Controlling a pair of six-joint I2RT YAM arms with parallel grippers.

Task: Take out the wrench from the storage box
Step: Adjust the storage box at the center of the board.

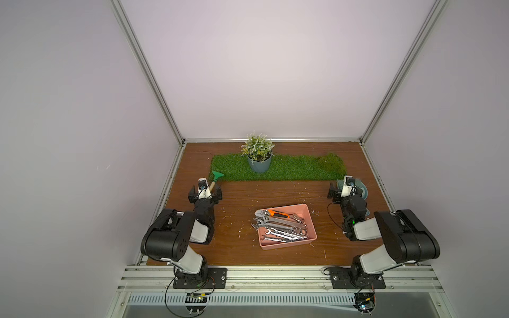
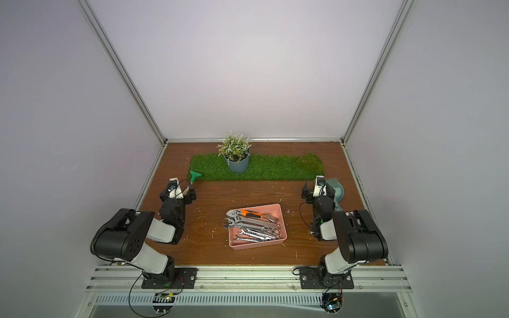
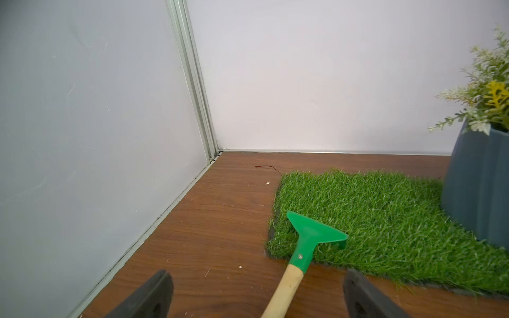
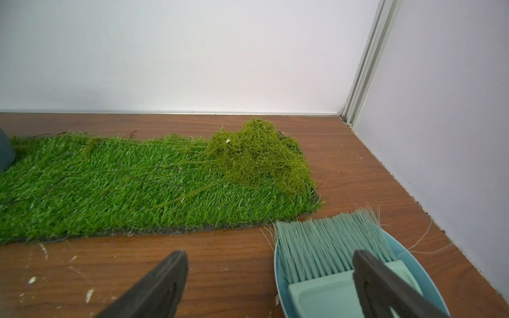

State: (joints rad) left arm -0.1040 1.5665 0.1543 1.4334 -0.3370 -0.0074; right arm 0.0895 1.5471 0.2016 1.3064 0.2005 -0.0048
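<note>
The salmon-pink storage box (image 1: 310,220) (image 2: 282,223) sits on the wooden table, mid-front, between the two arms. Several silver wrenches (image 1: 281,230) (image 2: 254,231) are piled in it, with an orange-handled adjustable wrench (image 1: 276,213) on top toward the back; some heads stick out over the left rim. My left gripper (image 1: 206,190) (image 3: 257,278) is open at the back left, far from the box, with a rake's wooden handle lying on the table between its fingers, untouched. Back right, my right gripper (image 1: 345,187) (image 4: 270,256) is open and holds nothing, above a dustpan's edge.
A green rake (image 1: 216,176) (image 3: 314,234) rests on the corner of an artificial grass mat (image 1: 289,170). A grey-blue plant pot (image 1: 260,164) stands on the mat, and a moss clump (image 4: 259,157) lies at its right end. A teal dustpan with brush (image 4: 330,247) lies back right. Walls close three sides.
</note>
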